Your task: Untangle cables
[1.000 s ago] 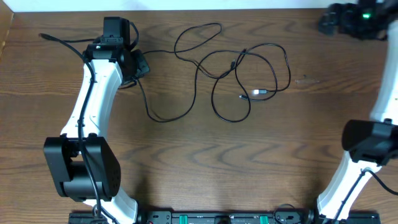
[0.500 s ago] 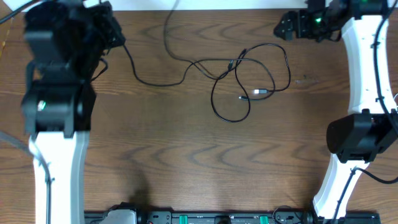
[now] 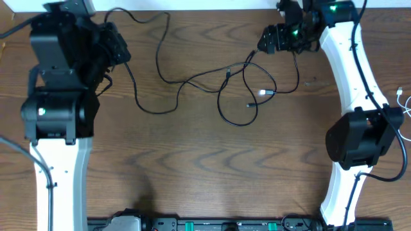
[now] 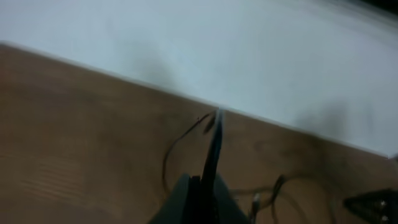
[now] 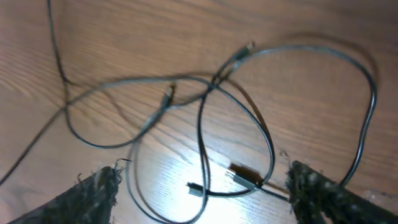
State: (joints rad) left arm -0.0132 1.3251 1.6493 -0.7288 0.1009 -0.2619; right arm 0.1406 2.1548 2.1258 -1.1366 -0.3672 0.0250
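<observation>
I find the left gripper point(image 3: 117, 51), upper left of the overhead frame, pressed together on one black strand of the cables point(image 3: 247, 80). The tangle lies upper centre on the table point(image 3: 192, 160). The right gripper point(image 3: 266, 42) hangs above the tangle's upper right, fingers spread
</observation>
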